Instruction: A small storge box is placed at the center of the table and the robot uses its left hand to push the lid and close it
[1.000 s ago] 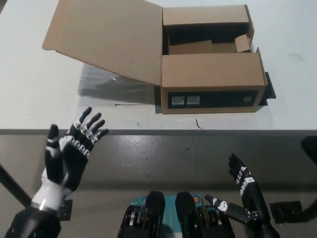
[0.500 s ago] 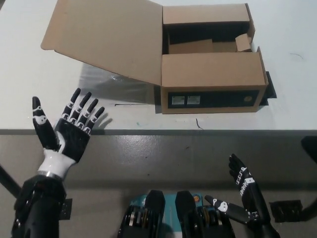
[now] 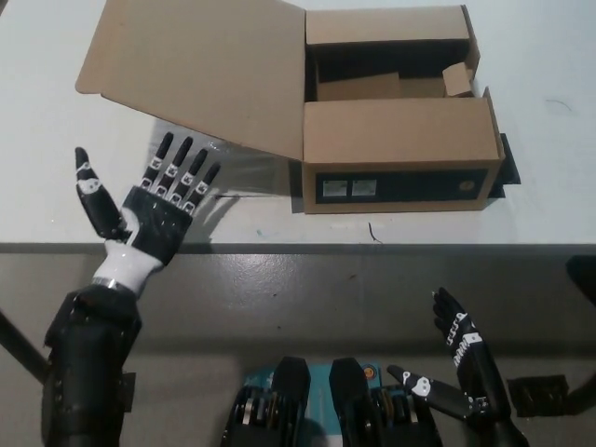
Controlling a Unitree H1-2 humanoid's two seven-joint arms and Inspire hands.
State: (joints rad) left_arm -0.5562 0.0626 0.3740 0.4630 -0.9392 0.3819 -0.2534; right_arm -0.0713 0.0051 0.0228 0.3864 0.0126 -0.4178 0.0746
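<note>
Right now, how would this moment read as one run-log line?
left hand: open, palm up, below the raised lid | lid: not yet touched | box: open on table | right hand: open, resting low

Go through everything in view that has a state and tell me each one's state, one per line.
Cardboard box: open, standing on the table.
Lid: swung out to the left, raised off the table.
Left hand: open, palm up, below the lid, not touching it.
Right hand: open, resting low by the body.

Matt brown cardboard box and lid, smooth matt white table
</note>
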